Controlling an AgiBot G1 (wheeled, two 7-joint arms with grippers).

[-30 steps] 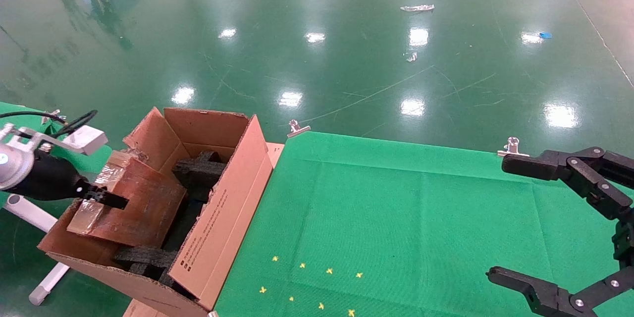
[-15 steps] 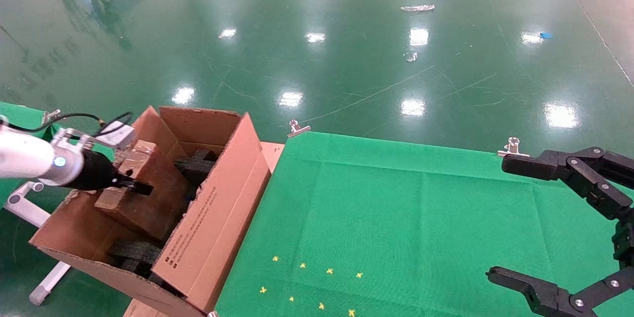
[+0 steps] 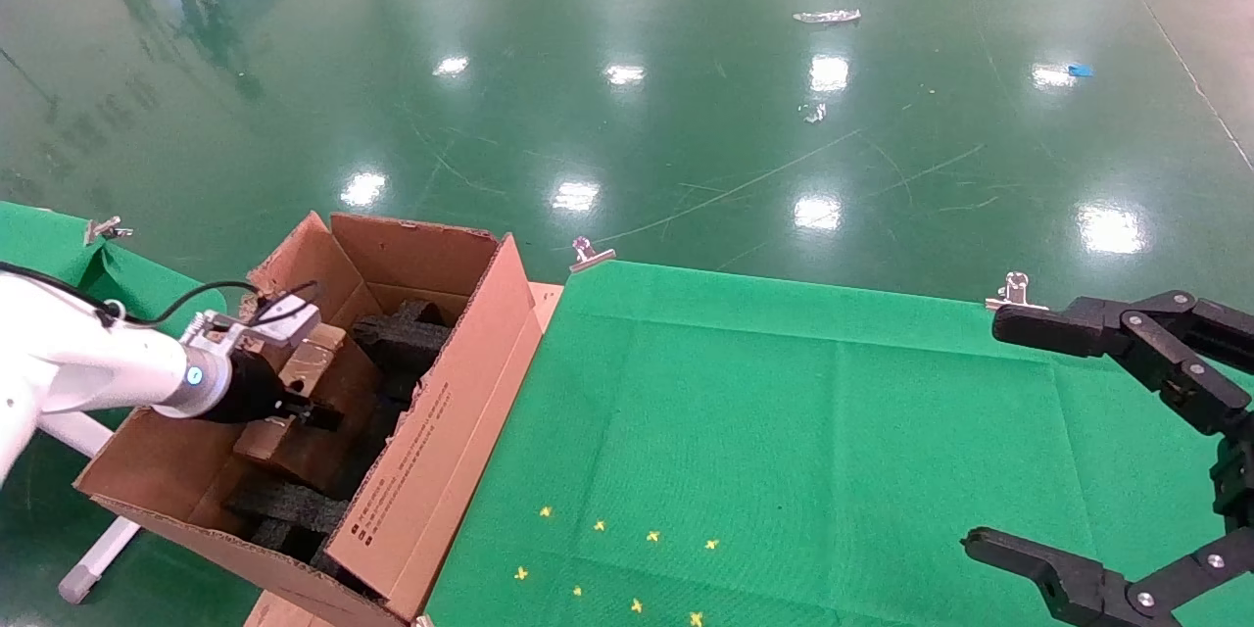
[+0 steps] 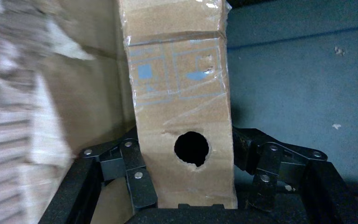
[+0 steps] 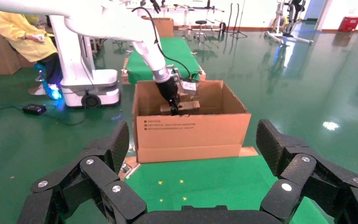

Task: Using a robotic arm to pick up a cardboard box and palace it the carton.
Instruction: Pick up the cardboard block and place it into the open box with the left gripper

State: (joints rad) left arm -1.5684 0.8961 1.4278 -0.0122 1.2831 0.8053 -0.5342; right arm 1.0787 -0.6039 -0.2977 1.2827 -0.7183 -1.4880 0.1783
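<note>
The white robotic arm reaches down into the carton, which stands at the left end of the green table. Its left gripper is shut on the cardboard box, a small taped block now low inside the carton between black foam inserts. In the left wrist view the box shows its round hole, with black fingers pressed on both sides. The right wrist view shows carton, box and arm from across the table. My right gripper hangs open over the table's right side.
Green cloth covers the table, held by metal clips at the far edge, with small yellow marks near the front. A white pipe stand is left of the carton. A person in yellow sits behind.
The left arm has carried the cardboard box down from above the carton's rim to deep inside it. The carton shifted slightly. The right gripper stayed still.
</note>
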